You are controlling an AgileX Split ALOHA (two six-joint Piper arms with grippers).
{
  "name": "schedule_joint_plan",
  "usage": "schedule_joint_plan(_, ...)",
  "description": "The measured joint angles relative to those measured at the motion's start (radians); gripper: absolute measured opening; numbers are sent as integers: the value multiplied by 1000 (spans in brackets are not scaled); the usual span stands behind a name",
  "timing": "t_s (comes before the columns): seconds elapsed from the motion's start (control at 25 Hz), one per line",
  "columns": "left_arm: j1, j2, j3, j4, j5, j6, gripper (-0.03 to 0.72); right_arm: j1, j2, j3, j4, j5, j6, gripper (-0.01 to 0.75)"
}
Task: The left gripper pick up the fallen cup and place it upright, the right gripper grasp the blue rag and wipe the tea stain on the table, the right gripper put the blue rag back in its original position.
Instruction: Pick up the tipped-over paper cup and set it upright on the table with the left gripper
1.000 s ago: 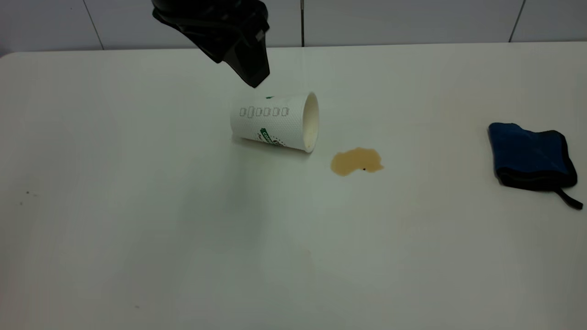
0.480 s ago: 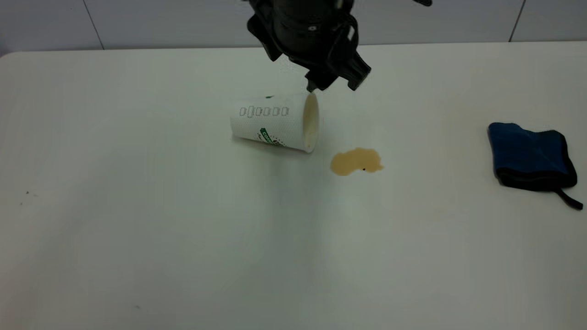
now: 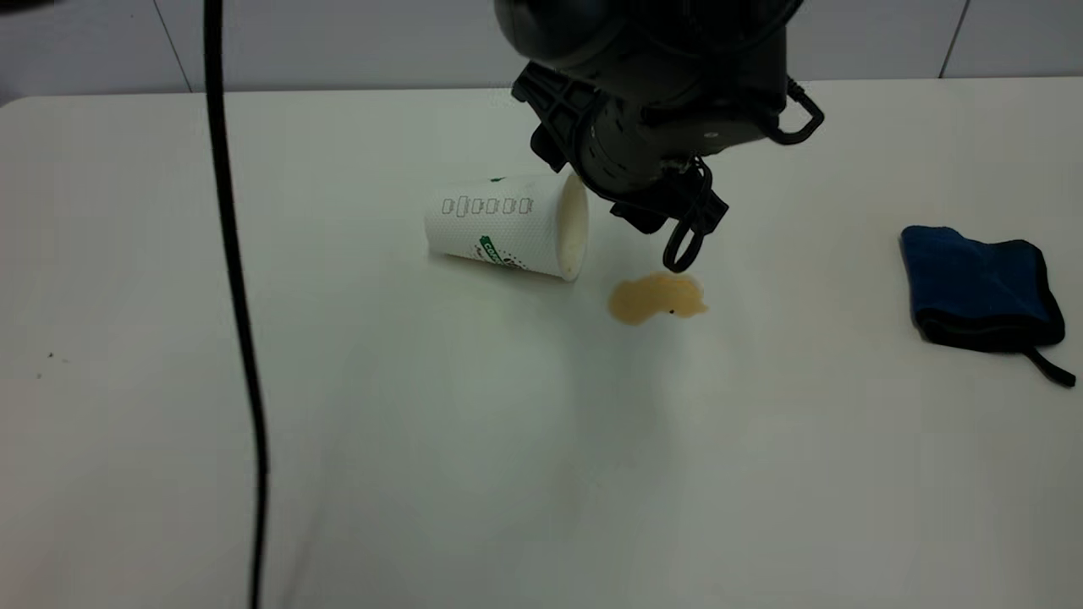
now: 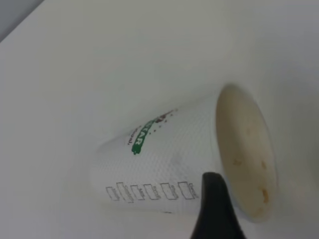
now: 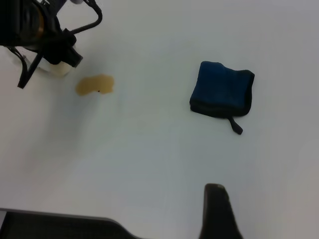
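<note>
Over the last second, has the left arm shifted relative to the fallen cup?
Yes. The left gripper and its arm have swung from above the base end of the cup rightward across it, now hanging beside its open mouth, just above the tea stain.

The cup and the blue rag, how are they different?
The cup is white with green print; the blue rag is dark blue with black edging. The cup is stiff and lies tipped on its side; the rag is soft and lies folded flat. Both rest on the table, neither held.
</note>
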Motion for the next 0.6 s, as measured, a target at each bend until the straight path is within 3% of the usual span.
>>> schedule_joint_plan(0.4,-1,12,-2,221,-3,-255,547,0,0,0,0,0,0,533)
schedule_joint_plan(0.6,1,40,-17,247,-8,-290,547,0,0,0,0,0,0,533)
